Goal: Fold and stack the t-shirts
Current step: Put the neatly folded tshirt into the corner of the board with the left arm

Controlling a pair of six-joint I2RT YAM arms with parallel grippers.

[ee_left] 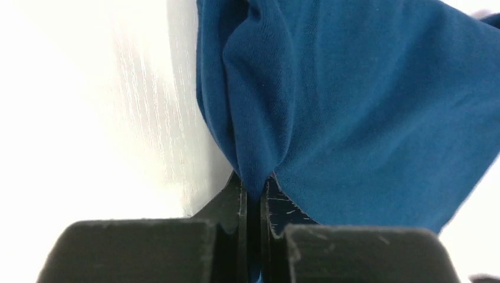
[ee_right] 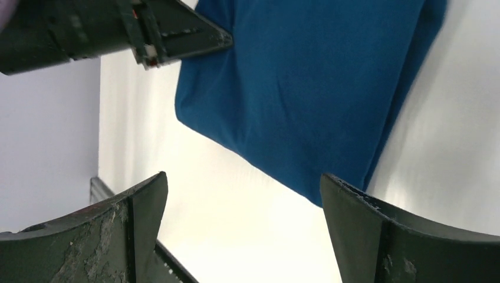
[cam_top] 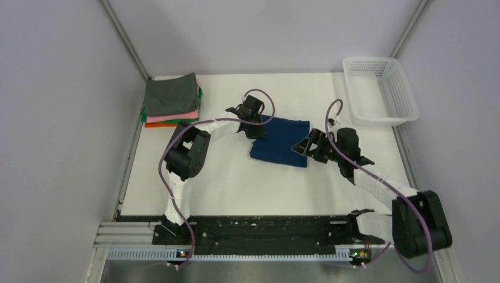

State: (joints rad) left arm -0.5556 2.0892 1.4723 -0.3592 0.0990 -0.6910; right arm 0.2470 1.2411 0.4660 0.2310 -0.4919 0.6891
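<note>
the soft navy blue cloth t-shirt [cam_top: 282, 141] is lying folded into a rough rectangle in the middle of the white table [cam_top: 236, 183], its left edge bunching into a ridge. the left gripper [ee_left: 253, 188] is pinching that ridge tight. the right gripper [ee_right: 243, 183] is hovering spread wide at the shirt's right edge, holding nothing. the stack of folded grey, pink, green and orange t-shirts [cam_top: 172, 100] is sitting far left.

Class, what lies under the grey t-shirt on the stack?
Edges of a pink t-shirt, a green one and an orange one show; the grey t-shirt covers the rest.
</note>
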